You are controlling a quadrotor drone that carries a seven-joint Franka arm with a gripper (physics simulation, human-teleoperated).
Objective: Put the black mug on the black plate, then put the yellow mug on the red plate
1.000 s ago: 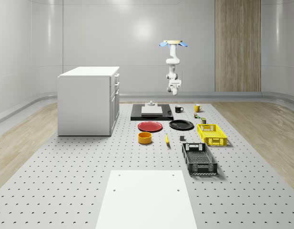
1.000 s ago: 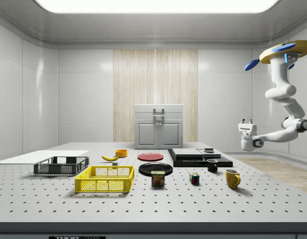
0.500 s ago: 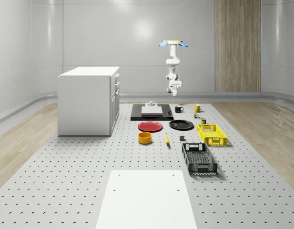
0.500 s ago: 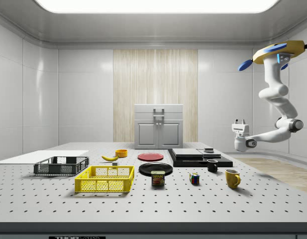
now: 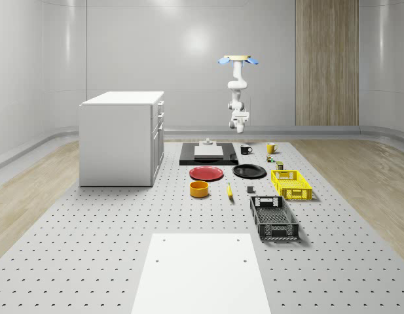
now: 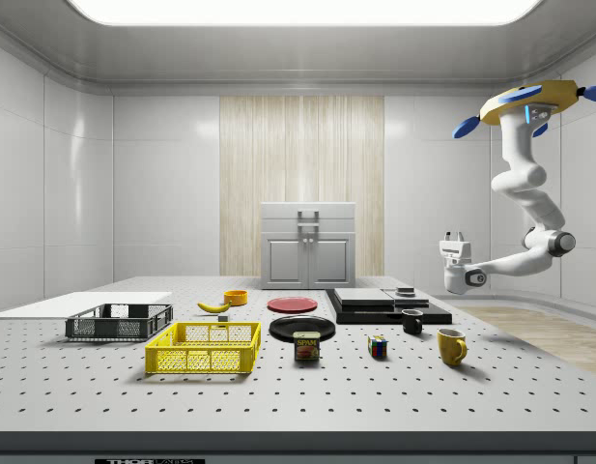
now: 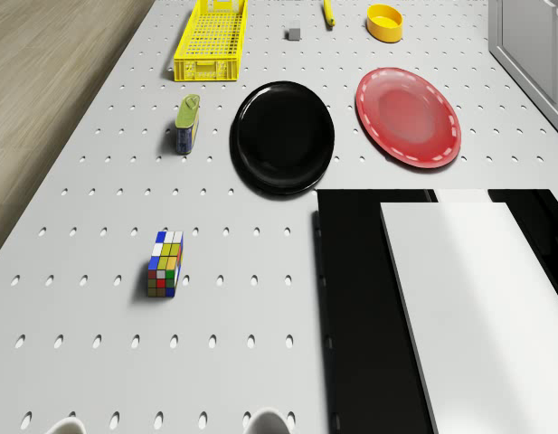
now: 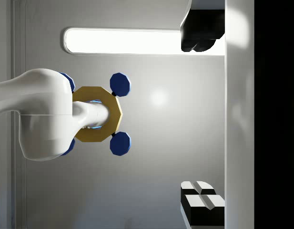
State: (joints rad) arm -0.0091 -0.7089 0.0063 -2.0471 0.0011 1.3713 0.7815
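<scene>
The black mug (image 6: 412, 322) stood on the perforated grey table (image 5: 90, 229), just in front of a flat black slab (image 6: 389, 307) in the side view. It was dark against dark, so its outline was hard to make out there. The glossy yellow mug (image 6: 451, 346) stood apart from it, further toward the side view's right, its handle turned that way. Both plates lay bare: the shiny round black plate (image 7: 282, 137), and beside it the red plate (image 7: 408, 116) with its pale dashed rim.

The drone (image 6: 529, 97), a flat gold body with blue rotors, hovered high at the side view's right, beyond the mugs. Its smooth white arm curved down and back toward the table. The gripper (image 6: 456, 235) hung in the air well above the mugs, pointing upward. In the wrist view the gripper (image 8: 202, 114) faced the ceiling light, its two dark-padded fingers (image 8: 199, 33) spread wide apart with nothing between them.

In the drone view the slab and the white block (image 7: 477, 298) on it were cut off by the picture's edge, as was a banana (image 7: 328, 11). A mesh yellow crate (image 7: 211, 41), an upright tin can (image 7: 187, 124) and a coloured puzzle cube (image 7: 165, 263) sat near the black plate.
</scene>
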